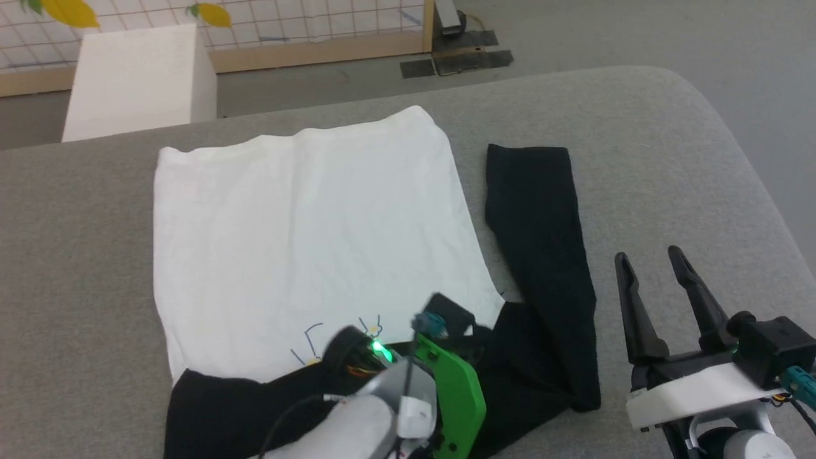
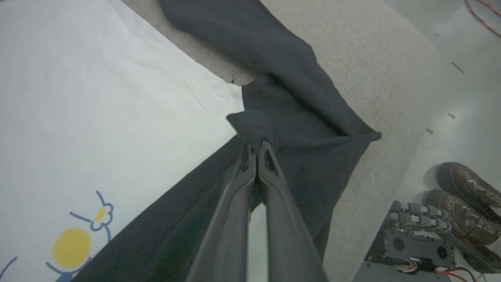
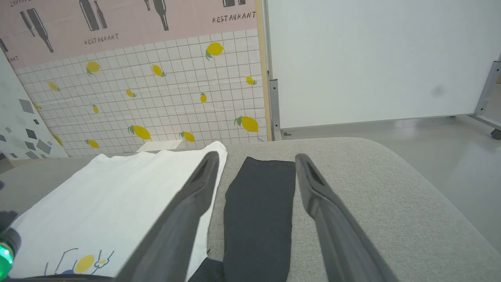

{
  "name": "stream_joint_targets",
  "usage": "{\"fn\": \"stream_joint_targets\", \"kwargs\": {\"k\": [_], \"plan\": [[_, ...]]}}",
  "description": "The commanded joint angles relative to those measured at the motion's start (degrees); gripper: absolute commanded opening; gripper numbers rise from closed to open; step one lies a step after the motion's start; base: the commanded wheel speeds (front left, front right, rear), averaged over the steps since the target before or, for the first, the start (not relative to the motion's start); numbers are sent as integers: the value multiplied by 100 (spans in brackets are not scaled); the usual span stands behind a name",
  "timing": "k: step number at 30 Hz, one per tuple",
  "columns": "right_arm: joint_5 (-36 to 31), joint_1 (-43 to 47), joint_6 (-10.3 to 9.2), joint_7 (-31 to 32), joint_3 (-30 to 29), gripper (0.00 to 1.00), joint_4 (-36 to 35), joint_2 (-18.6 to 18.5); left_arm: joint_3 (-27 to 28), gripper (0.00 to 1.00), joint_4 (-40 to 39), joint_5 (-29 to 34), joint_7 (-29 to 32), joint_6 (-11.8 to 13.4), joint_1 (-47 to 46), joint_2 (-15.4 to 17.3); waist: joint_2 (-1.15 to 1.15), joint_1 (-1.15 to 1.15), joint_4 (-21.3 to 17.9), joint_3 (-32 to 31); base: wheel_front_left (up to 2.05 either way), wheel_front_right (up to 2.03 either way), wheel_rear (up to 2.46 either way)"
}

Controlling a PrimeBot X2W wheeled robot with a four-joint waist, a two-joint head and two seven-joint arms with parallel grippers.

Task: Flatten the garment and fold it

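The garment [image 1: 306, 229] lies on the grey padded table [image 1: 669, 159], white body spread flat, hem at the far side. One black sleeve [image 1: 542, 223] runs along the body's right edge and bends back at the near end. Its yellow-and-blue print [image 2: 72, 246] sits near the black neck area. In the left wrist view my left gripper [image 2: 256, 147] is shut on a pinched bunch of black sleeve fabric [image 2: 254, 125] by the shoulder; in the head view this gripper [image 1: 462, 328] is at the bottom centre. My right gripper [image 1: 649, 255] hovers open to the right of the sleeve [image 3: 258, 203], holding nothing.
The table's rounded corner [image 1: 701, 95] is at the far right, with bare floor beyond. A white box [image 1: 137, 80] stands behind the table at the left, before a lemon-patterned wall [image 3: 156, 98]. A pair of brown shoes [image 2: 465, 196] and a metal device [image 2: 419, 231] are on the floor.
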Motion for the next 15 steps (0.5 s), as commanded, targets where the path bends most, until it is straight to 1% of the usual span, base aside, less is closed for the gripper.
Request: {"fn": "stream_joint_targets", "kwargs": {"k": [1,3,4,5,6,7,9,10,12,15], "plan": [[43,-81,-9,-50,8,100,22,3,-71,0,231,70,-48,-73,-142,-85,64,0,-122,111,0,0,0],[58,-92,-9,-72,5,100,46,3,-240,0,672,101,-47,-219,-181,-160,64,0,-162,151,0,0,0],[61,-94,-9,-79,5,100,57,3,-280,0,821,110,-42,-252,-192,-171,64,0,-171,164,0,0,0],[63,-96,-9,-90,2,100,69,3,-317,17,971,85,-15,-302,-189,-185,64,0,-178,176,0,0,0],[66,-94,-9,-96,-7,100,78,3,-325,42,1066,28,18,-341,-173,-201,64,0,-175,182,0,0,0],[69,-88,-9,-101,-25,100,87,3,-302,100,1137,-53,37,-371,-155,-220,64,0,-162,191,0,0,0],[58,-72,-9,-81,-60,100,113,3,-205,100,1138,-194,-40,-419,-142,-235,64,0,-121,193,0,0,0],[49,-64,-9,-66,-79,100,124,3,-114,100,1092,-254,-144,-405,-136,-235,64,0,-93,192,0,0,0],[32,-67,-9,-32,-127,100,142,3,139,100,914,-366,-499,-364,-117,-208,64,0,-25,195,0,0,0],[-35,-158,-9,99,-208,100,193,3,651,100,579,-392,-1273,-172,-76,-26,64,0,87,220,0,0,0]]}}
